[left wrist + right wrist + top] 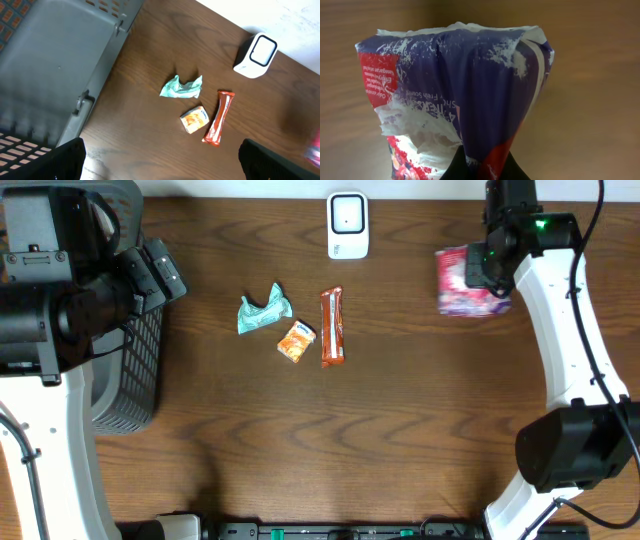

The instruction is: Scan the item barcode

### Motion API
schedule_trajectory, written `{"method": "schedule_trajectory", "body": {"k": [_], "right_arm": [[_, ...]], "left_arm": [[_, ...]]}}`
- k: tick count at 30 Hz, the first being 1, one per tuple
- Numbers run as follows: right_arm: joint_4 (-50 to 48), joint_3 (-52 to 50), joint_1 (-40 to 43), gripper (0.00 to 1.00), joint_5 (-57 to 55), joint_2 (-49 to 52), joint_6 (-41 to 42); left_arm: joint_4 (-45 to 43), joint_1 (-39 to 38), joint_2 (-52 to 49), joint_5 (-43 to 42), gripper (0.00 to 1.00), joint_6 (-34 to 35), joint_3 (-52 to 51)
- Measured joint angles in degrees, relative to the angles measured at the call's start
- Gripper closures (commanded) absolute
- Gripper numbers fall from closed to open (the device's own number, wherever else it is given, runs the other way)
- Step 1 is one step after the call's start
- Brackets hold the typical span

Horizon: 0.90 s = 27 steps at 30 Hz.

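R gripper [479, 167] clamped tight on the purple pkg [470, 85], pinching its near edge btw the two dark fingers [455, 172]. In wrist view the pkg sits right at the tips and fills most of the frame: purple w/ red + white print, crinkled. Overhead: pkg is at far R of the table [400, 430], near the top edge, partly under the R wrist; can't tell if it rests on the wood or is lifted. The scanner [347, 225] is well apart to the pkg's L, top centre, white w/ dark window. L gripper [162, 167] spread wide, nothing in it, on the L side by the basket [140, 370], well apart from the pkg. Counts: 1 purple pkg, 1 scanner, 1 grey basket, 1 crumpled green wrapper [263, 312], 1 small orange packet [296, 340], 1 long red-orange bar [332, 327]. That's 3 loose items mid-table, w/ the orange packet btw wrapper and bar, just beside the bar. 2 arms, 2 grippers.
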<state>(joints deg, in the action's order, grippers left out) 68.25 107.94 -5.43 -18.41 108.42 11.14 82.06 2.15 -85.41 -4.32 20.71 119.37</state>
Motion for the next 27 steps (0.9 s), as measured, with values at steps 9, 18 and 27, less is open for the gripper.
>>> {"method": "schedule_trajectory", "body": {"k": [9,18,27], "right_arm": [[-1.6,-6.2,-4.0,0.99,-27.6,4.4,8.7],[-6.0,-9.0,-13.3,0.49,-18.1,12.3,10.4],[-2.8,0.4,-20.9,0.13,-5.0,12.3,8.2]], "left_arm": [[0.0,0.0,0.0,0.0,0.02,0.0,0.0],[0.0,0.0,0.0,0.0,0.02,0.0,0.0],[0.0,0.0,0.0,0.0,0.02,0.0,0.0]]}}
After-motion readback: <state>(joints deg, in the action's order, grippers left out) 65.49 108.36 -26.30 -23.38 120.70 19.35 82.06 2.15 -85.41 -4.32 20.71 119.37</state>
